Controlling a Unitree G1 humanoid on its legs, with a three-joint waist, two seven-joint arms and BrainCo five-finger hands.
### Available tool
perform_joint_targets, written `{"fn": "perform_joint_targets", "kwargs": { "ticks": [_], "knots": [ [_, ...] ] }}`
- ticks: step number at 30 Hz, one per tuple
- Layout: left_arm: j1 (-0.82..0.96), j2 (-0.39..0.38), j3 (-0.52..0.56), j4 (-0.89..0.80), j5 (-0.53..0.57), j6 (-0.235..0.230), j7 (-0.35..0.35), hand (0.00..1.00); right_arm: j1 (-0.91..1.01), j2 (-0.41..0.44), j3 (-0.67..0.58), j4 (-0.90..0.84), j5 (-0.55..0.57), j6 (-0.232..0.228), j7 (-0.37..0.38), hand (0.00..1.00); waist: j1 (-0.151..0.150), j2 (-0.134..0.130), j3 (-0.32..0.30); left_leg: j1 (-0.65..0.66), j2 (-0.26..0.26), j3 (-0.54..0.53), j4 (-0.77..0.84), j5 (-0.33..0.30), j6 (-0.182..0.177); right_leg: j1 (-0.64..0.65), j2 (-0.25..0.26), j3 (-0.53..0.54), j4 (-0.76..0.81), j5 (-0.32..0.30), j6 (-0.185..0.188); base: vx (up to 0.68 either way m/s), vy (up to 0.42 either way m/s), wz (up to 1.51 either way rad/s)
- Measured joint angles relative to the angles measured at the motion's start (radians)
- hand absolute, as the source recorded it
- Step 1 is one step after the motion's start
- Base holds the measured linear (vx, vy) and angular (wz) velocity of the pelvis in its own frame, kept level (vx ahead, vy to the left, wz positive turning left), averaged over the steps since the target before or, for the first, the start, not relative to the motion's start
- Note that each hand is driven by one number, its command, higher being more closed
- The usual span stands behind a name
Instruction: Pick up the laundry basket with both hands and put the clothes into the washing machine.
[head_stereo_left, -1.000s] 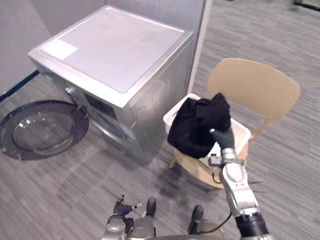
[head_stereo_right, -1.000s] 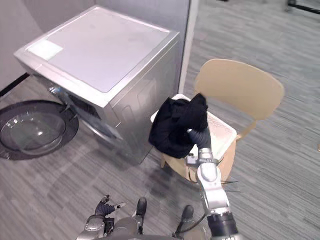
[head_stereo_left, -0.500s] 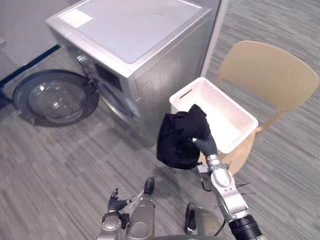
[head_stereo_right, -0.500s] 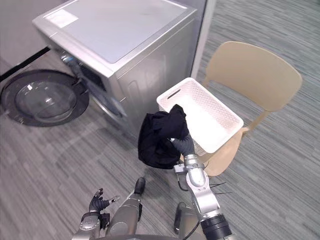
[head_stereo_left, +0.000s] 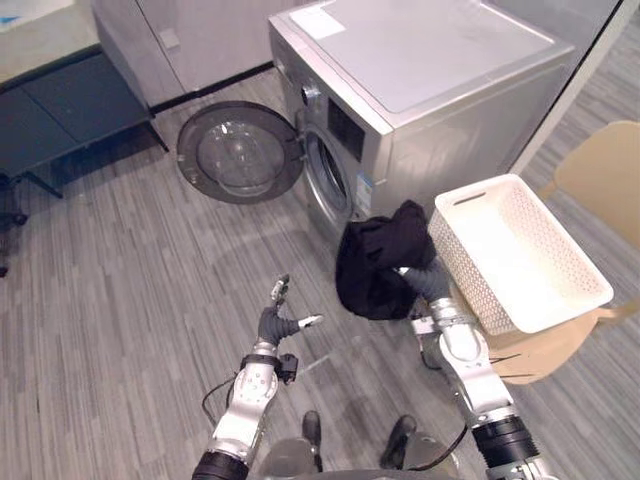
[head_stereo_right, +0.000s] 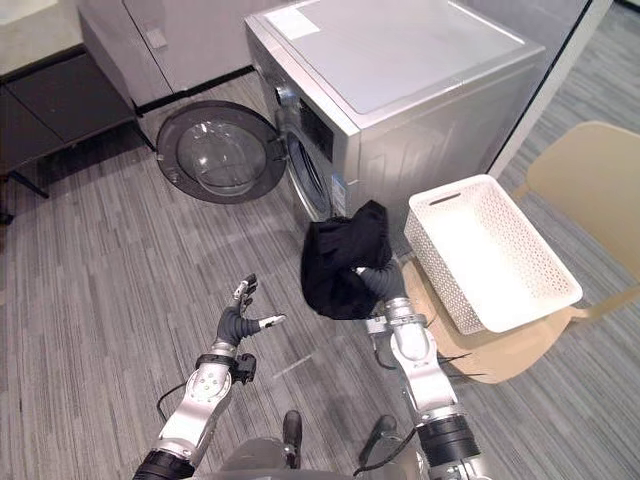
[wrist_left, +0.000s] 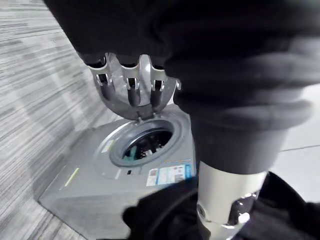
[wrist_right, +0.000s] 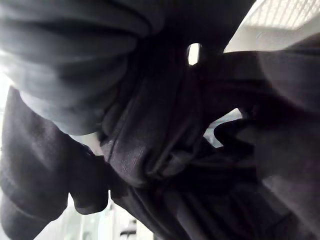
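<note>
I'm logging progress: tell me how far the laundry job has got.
Done: the basket sits empty on the chair. In hand: the black clothes hang from the right hand before the washing machine; the left hand is open and idle. Left: putting them into the machine, whose door stands open.

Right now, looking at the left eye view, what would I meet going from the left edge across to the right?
dark table → round washer door → black clothes → white laundry basket
</note>
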Motion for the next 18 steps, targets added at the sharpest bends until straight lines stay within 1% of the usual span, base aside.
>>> {"fn": "perform_joint_targets", "kwargs": {
  "ticks": [3, 4, 7, 8, 10, 11, 13, 14, 16, 18],
  "knots": [
    [-0.027, 0.026, -0.043, -0.016, 0.023, -0.009, 0.000, 0.00, -0.004, 0.011, 0.069, 0.000, 0.015, 0.000, 0.033, 1.00, 0.000, -0.001, -0.011, 0.004, -0.001, 0.006, -0.008, 0.008, 0.004, 0.020, 0.019, 0.016, -0.064, 0.046, -0.001, -0.10, 0.048, -0.09],
    [-0.035, 0.028, -0.065, -0.016, 0.034, -0.009, 0.000, 0.00, -0.004, 0.017, 0.095, 0.000, 0.023, 0.000, 0.043, 1.00, 0.000, -0.001, -0.023, 0.003, -0.001, 0.010, -0.018, 0.015, 0.003, 0.021, 0.028, 0.026, -0.090, 0.063, -0.001, -0.10, 0.018, -0.18],
    [-0.070, 0.027, -0.114, -0.015, 0.039, -0.009, 0.000, 0.00, -0.006, 0.017, 0.144, 0.001, 0.070, 0.000, 0.057, 1.00, -0.004, -0.001, -0.031, 0.005, 0.003, 0.015, -0.031, 0.023, -0.002, 0.028, 0.043, 0.035, -0.129, 0.093, -0.007, -0.07, -0.007, -0.12],
    [-0.098, 0.026, -0.144, -0.015, 0.057, -0.009, 0.001, 1.00, -0.006, 0.017, 0.175, 0.002, 0.104, 0.000, 0.067, 1.00, -0.006, -0.001, -0.031, 0.007, 0.007, 0.014, -0.038, 0.030, -0.001, 0.040, 0.054, 0.036, -0.152, 0.107, -0.011, -0.07, -0.028, -0.03],
    [-0.118, 0.024, -0.155, -0.012, 0.075, -0.009, 0.003, 1.00, -0.006, 0.017, 0.204, 0.003, 0.148, 0.000, 0.082, 1.00, -0.007, -0.002, -0.036, 0.012, 0.012, 0.015, -0.039, 0.032, -0.004, 0.047, 0.062, 0.038, -0.170, 0.117, -0.016, -0.04, -0.025, -0.05],
    [-0.124, 0.028, -0.162, -0.006, 0.078, -0.009, 0.003, 1.00, -0.006, 0.016, 0.226, 0.011, 0.204, 0.000, 0.084, 1.00, -0.007, -0.001, -0.050, 0.011, 0.019, 0.018, -0.039, 0.033, -0.006, 0.055, 0.074, 0.040, -0.190, 0.127, -0.021, -0.01, -0.032, -0.08],
    [-0.125, 0.042, -0.175, 0.003, 0.095, -0.010, 0.003, 1.00, -0.008, 0.013, 0.236, 0.030, 0.272, 0.000, 0.090, 1.00, -0.007, -0.002, -0.061, 0.010, 0.026, 0.022, -0.040, 0.033, -0.006, 0.064, 0.082, 0.044, -0.206, 0.132, -0.025, -0.03, -0.043, -0.09],
    [-0.125, 0.052, -0.195, 0.016, 0.096, -0.010, 0.001, 1.00, -0.010, -0.008, 0.249, 0.057, 0.350, 0.001, 0.111, 0.00, -0.006, -0.004, -0.075, 0.012, 0.034, 0.022, -0.041, 0.033, -0.007, 0.076, 0.095, 0.044, -0.230, 0.141, -0.033, -0.01, -0.035, -0.05],
    [-0.125, 0.053, -0.204, 0.017, 0.095, -0.010, 0.001, 1.00, -0.013, -0.022, 0.250, 0.058, 0.382, 0.001, 0.125, 0.00, -0.005, -0.004, -0.077, 0.013, 0.038, 0.022, -0.042, 0.036, -0.012, 0.082, 0.103, 0.043, -0.245, 0.147, -0.035, 0.01, -0.020, -0.01],
    [-0.125, 0.053, -0.214, 0.017, 0.093, -0.014, 0.001, 1.00, -0.017, -0.044, 0.258, 0.058, 0.446, 0.001, 0.137, 0.00, -0.006, -0.007, -0.082, 0.019, 0.046, 0.022, -0.057, 0.044, -0.023, 0.089, 0.117, 0.043, -0.266, 0.157, -0.042, 0.01, -0.034, -0.03]
  ]
}}
